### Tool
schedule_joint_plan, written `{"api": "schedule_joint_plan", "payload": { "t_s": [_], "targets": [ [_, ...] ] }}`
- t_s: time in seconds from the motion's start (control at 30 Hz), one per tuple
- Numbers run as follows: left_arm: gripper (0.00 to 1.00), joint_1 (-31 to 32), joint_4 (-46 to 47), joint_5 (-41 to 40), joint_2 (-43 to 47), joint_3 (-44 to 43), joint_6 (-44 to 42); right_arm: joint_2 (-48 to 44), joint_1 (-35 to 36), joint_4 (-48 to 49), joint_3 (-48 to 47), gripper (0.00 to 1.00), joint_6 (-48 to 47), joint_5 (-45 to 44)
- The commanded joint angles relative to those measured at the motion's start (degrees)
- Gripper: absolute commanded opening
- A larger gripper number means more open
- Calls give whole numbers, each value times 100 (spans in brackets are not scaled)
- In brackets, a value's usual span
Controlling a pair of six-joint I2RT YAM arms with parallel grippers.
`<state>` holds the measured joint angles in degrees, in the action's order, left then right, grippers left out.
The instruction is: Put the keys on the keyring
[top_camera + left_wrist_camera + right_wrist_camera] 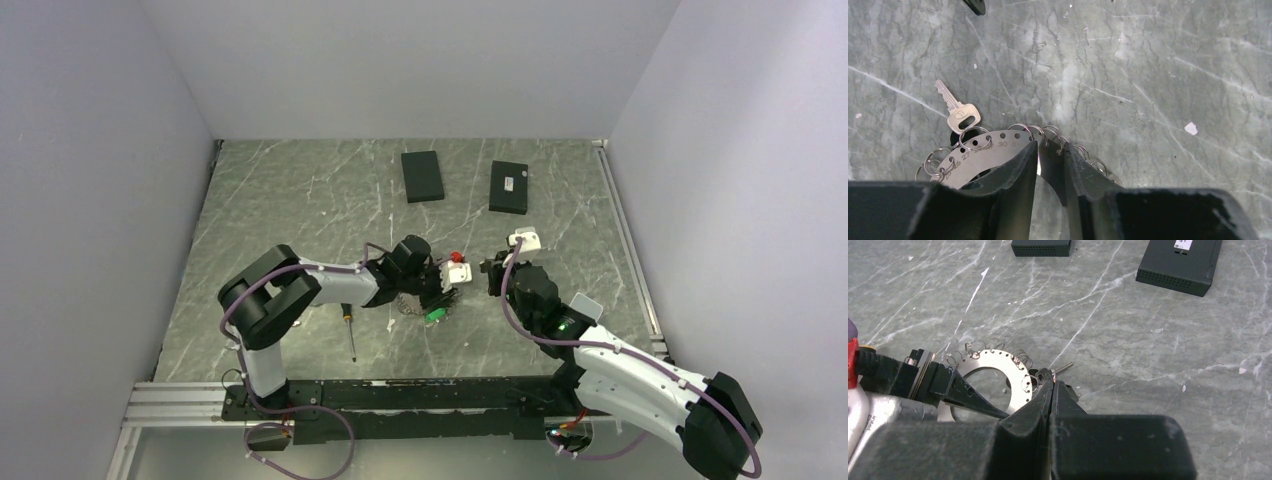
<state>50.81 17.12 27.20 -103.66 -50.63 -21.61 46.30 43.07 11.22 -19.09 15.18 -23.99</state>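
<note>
The right gripper (1052, 385), fingers pressed together, is held above the table, short of a black-headed key (1047, 373) at the rim of the keyring (993, 372). The left gripper (1050, 149) is around the keyring's band; whether it is steadying it for threading cannot be told. Stamped hole numbers read 27 and 30. Beyond, a black box (1180, 262) bears an illegible white label.

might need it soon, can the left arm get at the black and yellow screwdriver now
Likely not yet: the left gripper is still around the flat grey metal keyring. The black-and-yellow screwdriver lies uncovered beside that arm.
</note>
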Motion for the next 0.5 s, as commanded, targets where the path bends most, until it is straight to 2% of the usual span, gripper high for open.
{"api": "schedule_joint_plan", "payload": {
  "t_s": [0.0, 0.27, 0.47],
  "targets": [
    [35, 7, 534, -66, 113, 137, 659, -92, 35, 330, 20, 0, -6, -110],
    [45, 110, 188, -275, 415, 166, 584, -74, 55, 382, 20, 0, -15, -73],
    [47, 134, 132, -230, 553, 110, 454, -63, 56, 383, 19, 0, -8, -58]
  ]
}}
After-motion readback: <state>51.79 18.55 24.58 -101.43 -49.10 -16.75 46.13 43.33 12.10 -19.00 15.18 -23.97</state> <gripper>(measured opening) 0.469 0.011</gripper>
